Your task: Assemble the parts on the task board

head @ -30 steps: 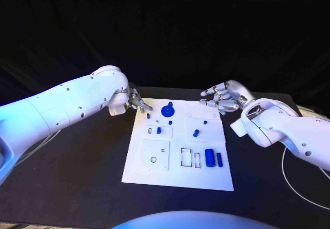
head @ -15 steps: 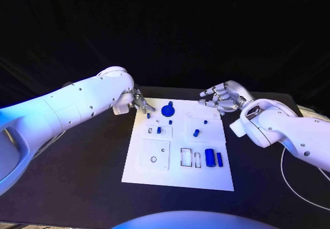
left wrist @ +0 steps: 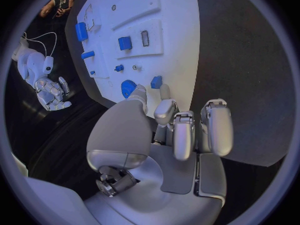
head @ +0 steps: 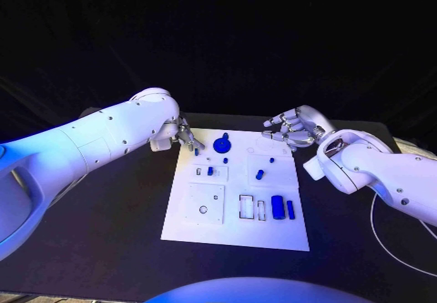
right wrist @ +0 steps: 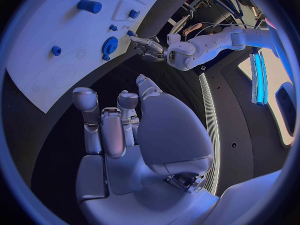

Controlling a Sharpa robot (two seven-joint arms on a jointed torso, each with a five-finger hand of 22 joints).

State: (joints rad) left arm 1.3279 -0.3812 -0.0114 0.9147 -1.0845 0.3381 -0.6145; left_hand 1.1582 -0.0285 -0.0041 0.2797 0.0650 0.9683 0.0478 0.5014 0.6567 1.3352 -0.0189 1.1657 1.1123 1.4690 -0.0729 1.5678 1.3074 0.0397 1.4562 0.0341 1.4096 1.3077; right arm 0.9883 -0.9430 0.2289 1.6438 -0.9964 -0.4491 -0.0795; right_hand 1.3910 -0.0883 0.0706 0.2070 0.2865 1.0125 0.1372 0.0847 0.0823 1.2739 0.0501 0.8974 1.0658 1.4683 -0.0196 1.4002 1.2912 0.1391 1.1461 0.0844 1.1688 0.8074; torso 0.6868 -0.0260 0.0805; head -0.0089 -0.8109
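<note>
Fingers of the left hand reach down at the far left corner of the task board, nearly closed, tips just beside a small blue peg; whether they touch it cannot be told. The right hand hovers over the board's far right corner, fingers loosely curled and apart, holding nothing. Blue parts sit on the board: a gear near the far edge, two cylinders near the right edge. Black bench lies open on both sides.

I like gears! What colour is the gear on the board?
Blue. The gear shows best in the right wrist view.
</note>
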